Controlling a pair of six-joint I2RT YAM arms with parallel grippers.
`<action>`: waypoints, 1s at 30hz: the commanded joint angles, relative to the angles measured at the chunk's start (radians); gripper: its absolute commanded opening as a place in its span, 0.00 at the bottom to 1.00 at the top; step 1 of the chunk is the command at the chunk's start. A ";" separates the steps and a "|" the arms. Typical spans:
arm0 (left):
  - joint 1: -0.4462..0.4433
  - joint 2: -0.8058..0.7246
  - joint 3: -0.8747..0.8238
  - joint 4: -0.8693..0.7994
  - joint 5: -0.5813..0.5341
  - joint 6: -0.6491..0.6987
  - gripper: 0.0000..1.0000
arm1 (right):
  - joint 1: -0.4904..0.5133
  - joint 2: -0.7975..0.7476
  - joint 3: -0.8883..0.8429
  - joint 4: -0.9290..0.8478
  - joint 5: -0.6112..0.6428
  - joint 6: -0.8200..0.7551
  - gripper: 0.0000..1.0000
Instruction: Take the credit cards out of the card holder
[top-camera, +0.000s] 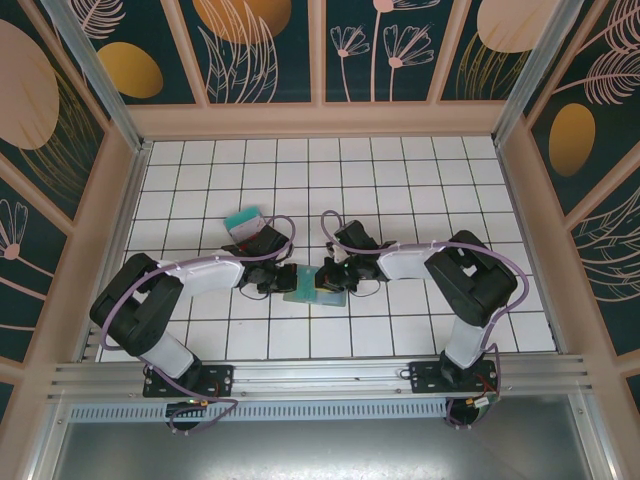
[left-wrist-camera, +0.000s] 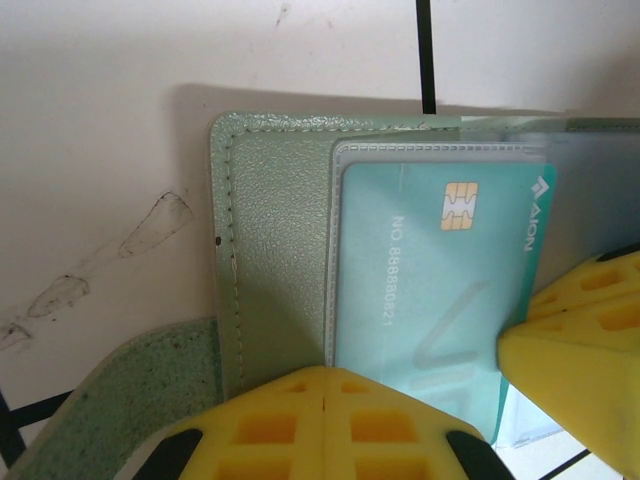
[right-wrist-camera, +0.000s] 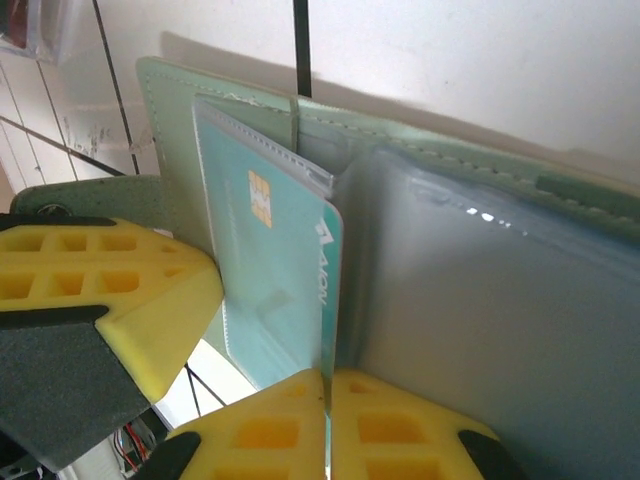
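The teal plastic credit card (left-wrist-camera: 430, 280), gold chip showing, sits inside a clear plastic sleeve (left-wrist-camera: 440, 152) of the flat grey-green soft card holder (left-wrist-camera: 275, 250); the holder lies open near the middle of the white tiled tabletop (top-camera: 400, 180), a little toward its near edge. The right claw (right-wrist-camera: 328, 385) is closed thin on the card's logo end, seemingly to draw it out of the sleeve; whether the film is caught with it I cannot tell. The left claw (left-wrist-camera: 325, 385) is pinched tight on the holder's border beside the sleeve, apparently to anchor the soft wallet so it does not slide along with the card; the two claws stand nearly touching. Farther back and toward the left edge, another teal flat card (top-camera: 243, 217) lies on the tiles, apart from the holder; a darker piece lies just beside it, half hidden by the left arm.
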 joint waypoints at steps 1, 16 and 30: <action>-0.002 0.043 -0.019 -0.050 -0.056 -0.004 0.00 | -0.010 -0.030 -0.028 -0.004 -0.005 0.009 0.00; -0.002 0.063 -0.024 -0.074 -0.094 -0.018 0.00 | -0.022 -0.063 -0.063 -0.009 0.001 0.012 0.00; -0.002 0.060 -0.017 -0.073 -0.079 -0.015 0.00 | -0.021 -0.062 -0.069 0.020 -0.005 0.021 0.16</action>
